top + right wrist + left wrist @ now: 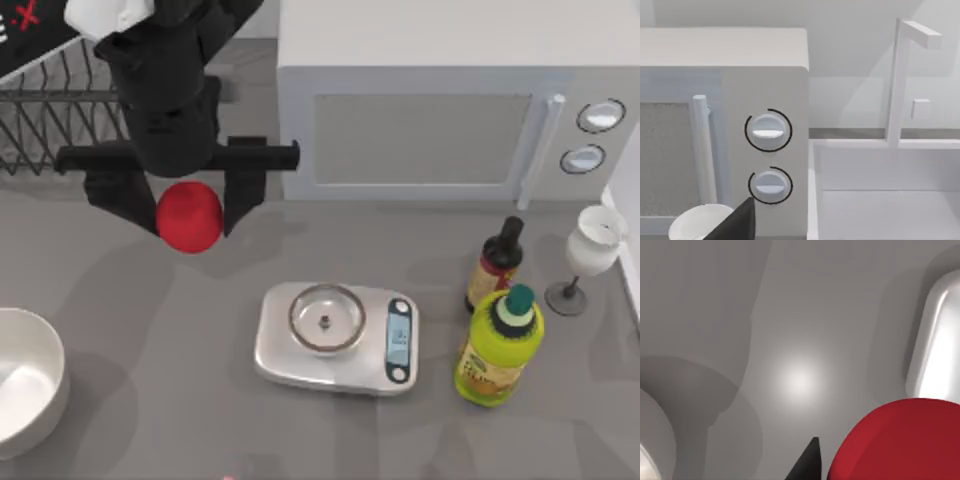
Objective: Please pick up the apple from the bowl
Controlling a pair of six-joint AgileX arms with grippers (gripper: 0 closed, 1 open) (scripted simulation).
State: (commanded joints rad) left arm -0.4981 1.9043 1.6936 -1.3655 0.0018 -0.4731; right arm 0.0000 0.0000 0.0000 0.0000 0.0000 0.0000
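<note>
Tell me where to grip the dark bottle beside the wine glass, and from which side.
Grip the dark bottle at its slim neck, from above. It stands upright; the yellow-green bottle crowds its near side and the wine glass stands at its right.

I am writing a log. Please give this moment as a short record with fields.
apple: red, held above the table, out of the bowl
left gripper: shut on apple, top view's upper left
bowl: white, left edge
scale: centre
microwave: at the back
bottles: right of scale
</note>
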